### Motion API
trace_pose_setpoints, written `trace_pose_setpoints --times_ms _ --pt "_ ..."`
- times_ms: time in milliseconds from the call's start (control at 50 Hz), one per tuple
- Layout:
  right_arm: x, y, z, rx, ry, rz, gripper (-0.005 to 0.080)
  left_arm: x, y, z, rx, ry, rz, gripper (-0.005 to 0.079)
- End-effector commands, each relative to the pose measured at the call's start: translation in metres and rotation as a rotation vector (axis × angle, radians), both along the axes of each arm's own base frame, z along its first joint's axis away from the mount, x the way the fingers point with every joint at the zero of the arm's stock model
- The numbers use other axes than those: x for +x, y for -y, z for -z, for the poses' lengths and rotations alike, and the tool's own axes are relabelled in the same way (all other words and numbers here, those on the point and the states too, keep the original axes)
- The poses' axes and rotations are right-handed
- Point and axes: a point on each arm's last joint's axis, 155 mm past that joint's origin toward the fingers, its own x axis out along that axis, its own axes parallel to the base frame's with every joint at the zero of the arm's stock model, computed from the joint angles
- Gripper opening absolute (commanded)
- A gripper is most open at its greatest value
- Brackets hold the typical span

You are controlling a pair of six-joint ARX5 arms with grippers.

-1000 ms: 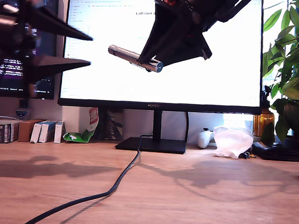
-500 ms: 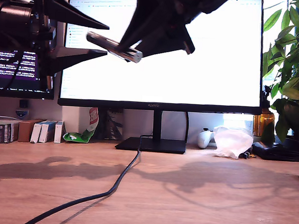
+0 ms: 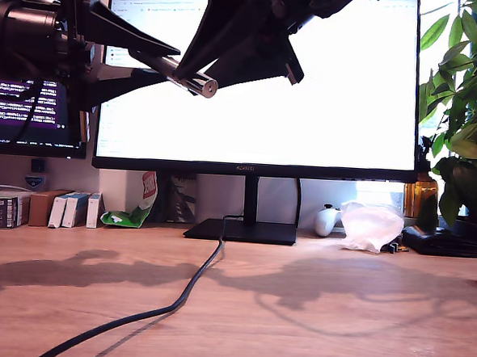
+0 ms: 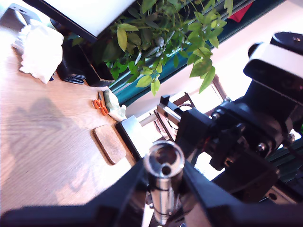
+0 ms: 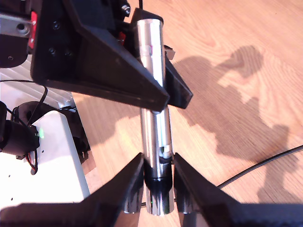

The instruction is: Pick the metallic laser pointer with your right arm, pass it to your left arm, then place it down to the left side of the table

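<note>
high above the table (image 3: 311, 312), in front of the monitor (image 3: 349, 88), both my grippers meet at the metallic laser pointer (image 3: 174, 71). my first gripper (image 4: 163, 189) is clamped on one end of it, its open tip facing my camera. my second gripper (image 5: 158, 182) has its fingers close against the other end, and the pointer runs on between the first gripper's fingers.
</note>
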Motion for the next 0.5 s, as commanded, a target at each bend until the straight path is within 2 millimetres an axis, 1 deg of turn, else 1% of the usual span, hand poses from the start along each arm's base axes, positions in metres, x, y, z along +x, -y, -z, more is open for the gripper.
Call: trace_pose_setpoints --times_ms 0,60,200,240,380,480 --pt "-0.0007 -0.0037 -0.0075 0.017 0.009 -0.008 0.0001 0.0018 0.0011 -0.0057 -0.006 0.021 -0.003 -0.0020" --pt "-0.0007 -0.0038 -0.0075 0.017 0.010 -0.008 0.0021 0.0019 0.0011 -0.0056 -0.006 0.021 -0.003 -0.0020" --pt "-0.0004 -0.0037 -0.0075 0.017 0.010 -0.007 0.0179 0.0019 0.0011 -0.0056 -0.004 0.027 -0.003 -0.0020" --pt "-0.0004 -0.0037 -0.0075 0.017 0.010 -0.007 0.0213 0.0019 0.0011 -0.0056 -0.004 0.028 -0.003 -0.0020" --pt "0.0004 -0.0032 -0.0072 0.014 0.013 -0.004 0.0305 0.0021 0.0010 -0.0056 0.001 0.046 -0.005 -0.0020" --pt "0.0013 -0.0027 -0.0067 0.010 0.016 0.000 0.0350 0.0031 0.0007 -0.0055 0.001 0.046 -0.011 -0.0020"
